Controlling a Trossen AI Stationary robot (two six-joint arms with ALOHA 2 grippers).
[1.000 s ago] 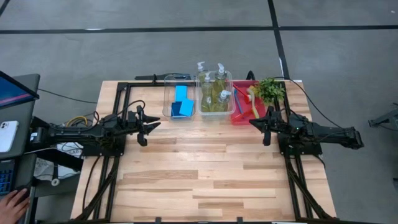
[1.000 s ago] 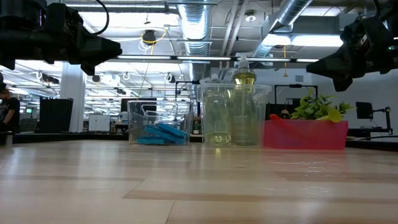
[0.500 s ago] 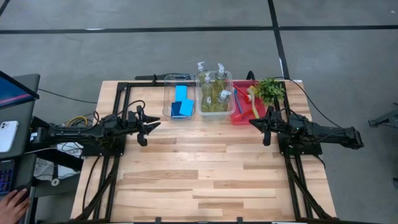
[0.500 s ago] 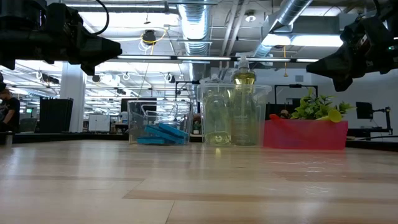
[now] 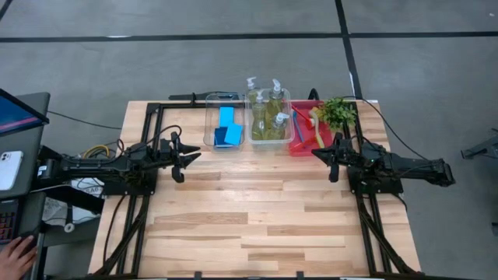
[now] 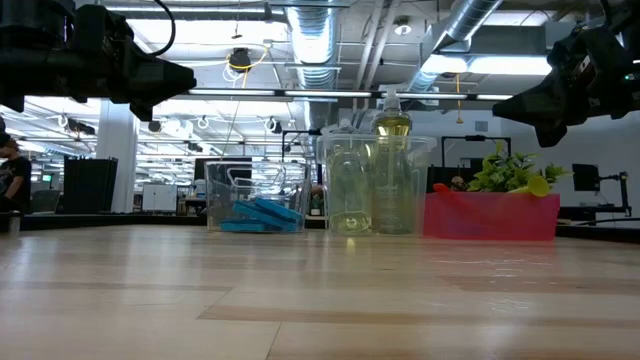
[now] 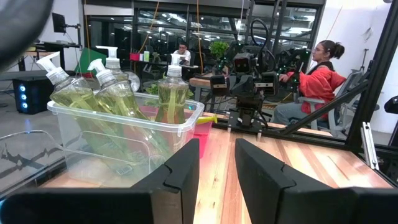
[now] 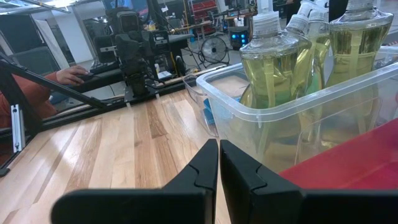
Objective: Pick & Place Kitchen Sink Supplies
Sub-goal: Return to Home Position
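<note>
Pump bottles (image 5: 268,117) stood in the middle clear bin (image 5: 269,143), with sponges (image 5: 226,128) in the bin (image 5: 208,117) toward my left arm. The brushes (image 5: 305,128) lay in the red tray (image 5: 298,148), their length plain only from above. Over the counter (image 5: 257,218), the wrist views showed my left tool (image 7: 216,155) with its fingers apart and my right tool (image 8: 219,149) with its fingers together.

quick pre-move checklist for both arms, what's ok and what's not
1. Sponges in left bin: ok.
2. Bottles in middle bin: ok.
3. Brushes in red bin: ok.
4. Left gripper open, empty: ok.
5. Right gripper shut, empty: ok.
6. All four sponges present: cannot tell, they overlap.
</note>
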